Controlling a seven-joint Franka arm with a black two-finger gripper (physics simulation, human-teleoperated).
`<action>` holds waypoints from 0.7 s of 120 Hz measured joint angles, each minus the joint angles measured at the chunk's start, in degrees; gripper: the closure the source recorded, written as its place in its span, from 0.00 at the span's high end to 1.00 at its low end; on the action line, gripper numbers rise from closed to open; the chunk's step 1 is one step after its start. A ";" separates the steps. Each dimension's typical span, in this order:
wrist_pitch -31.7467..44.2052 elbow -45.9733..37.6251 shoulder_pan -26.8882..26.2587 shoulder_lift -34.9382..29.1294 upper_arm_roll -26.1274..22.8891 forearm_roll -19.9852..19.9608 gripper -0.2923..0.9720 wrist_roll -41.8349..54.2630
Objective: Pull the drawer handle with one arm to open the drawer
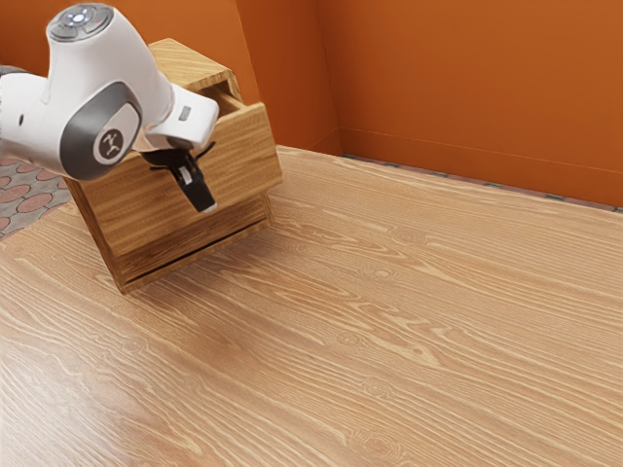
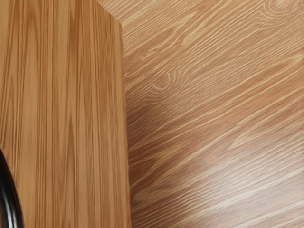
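Observation:
A small wooden cabinet [image 1: 180, 238] stands at the back of the exterior view's left, on the wooden table. Its upper drawer [image 1: 238, 146] sticks out of the cabinet body, with a dark gap showing behind its front panel at the top. A thin black handle [image 1: 205, 150] runs across the drawer front. My black gripper [image 1: 192, 180] hangs right against that front at the handle, reaching in from the exterior view's left. In the wrist view the drawer front [image 2: 61, 114] is very close, and a curved piece of the black handle [image 2: 6, 194] shows beside it.
The wood-grain table [image 1: 389, 331] spreads wide toward the exterior view's right and front. Orange walls [image 1: 467, 78] close off the back. A patch of patterned floor [image 1: 29, 195] shows behind my arm at the far left.

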 joint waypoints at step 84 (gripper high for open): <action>0.17 -5.82 -5.47 -5.54 -0.36 -0.03 0.70 -2.59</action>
